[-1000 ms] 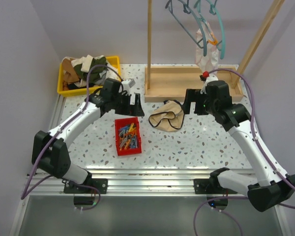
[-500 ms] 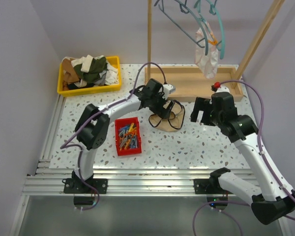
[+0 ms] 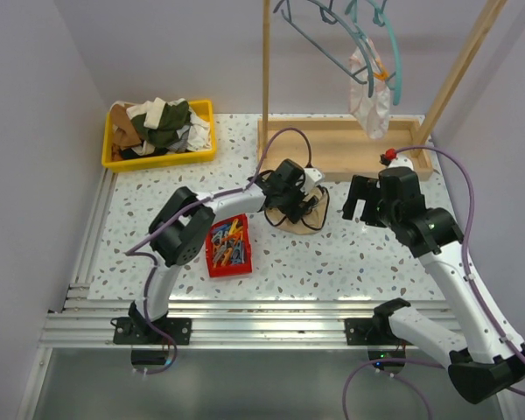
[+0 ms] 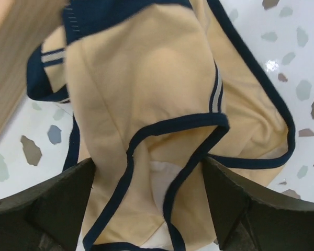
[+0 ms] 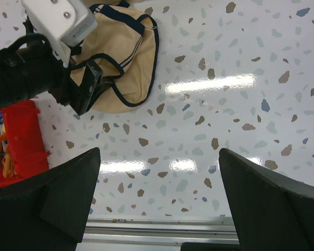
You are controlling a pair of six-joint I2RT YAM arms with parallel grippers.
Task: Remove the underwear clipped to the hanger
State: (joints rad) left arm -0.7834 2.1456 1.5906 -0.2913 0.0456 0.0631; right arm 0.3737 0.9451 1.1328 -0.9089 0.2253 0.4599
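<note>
Well off to the left of the L gripper [image 4: 147, 166], at the back of the table [image 3: 350, 262], we see a yellow bin [image 3: 157, 158] heaped w/ mixed clothes; closer, just left of that gripper & toward the arm bases, sits a red bin [image 3: 230, 270] of colored clips. The L gripper is down over the beige briefs [image 4: 146, 78], fingers [image 4: 57, 204] spread wide, one on each side of the crumpled fabric, which lies on the table btwn & ahead of them; nothing's pinched, & we can't tell if the tips touch the cloth. Dark trim runs along the briefs' edges. Just beyond this gripper, top left in its wrist view, is the wooden rack base [image 4: 10, 47], w/ the briefs' edge right beside it. To the right of the L gripper the R gripper [image 5: 159, 151] is held above the table, its fingers apart w/ nothing btwn them; the beige briefs & the L gripper lie ahead-left of it in its wrist view. Above & behind the R gripper the pale briefs [image 3: 368, 98] hang from a teal hanger [image 3: 393, 66] on the rack, an orange clip [image 3: 381, 76] at their top.
</note>
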